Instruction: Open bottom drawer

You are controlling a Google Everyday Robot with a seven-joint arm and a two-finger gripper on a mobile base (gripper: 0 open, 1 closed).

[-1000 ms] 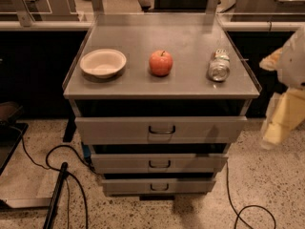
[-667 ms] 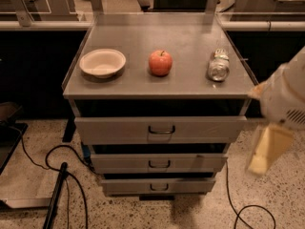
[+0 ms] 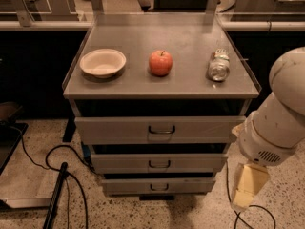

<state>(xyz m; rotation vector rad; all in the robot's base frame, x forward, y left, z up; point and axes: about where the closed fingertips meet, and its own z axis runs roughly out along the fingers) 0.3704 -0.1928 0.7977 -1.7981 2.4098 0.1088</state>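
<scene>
The bottom drawer (image 3: pixel 128 185) is the narrowest grey front, lowest in the metal cabinet, and its front lies about flush with the frame. Its small dark loop handle (image 3: pixel 158 187) sits at the centre. The mid-sized drawer (image 3: pixel 119 162) and the widest top drawer (image 3: pixel 114 129) are above it. My white arm (image 3: pixel 281 123) comes in at the right edge. My gripper (image 3: pixel 247 187), cream coloured, hangs low to the right of the cabinet, level with the bottom drawer and apart from it.
On the cabinet top stand a white bowl (image 3: pixel 102 62), a red apple (image 3: pixel 160 62) and a lying can (image 3: pixel 218 66). Black cables (image 3: pixel 52 156) and a dark pole (image 3: pixel 56 194) lie on the speckled floor at the left. A cable (image 3: pixel 255 213) lies under the gripper.
My arm has swung down and inward along the cabinet's right side. The gripper has dropped from top-drawer height to bottom-drawer height. The drawers have not moved.
</scene>
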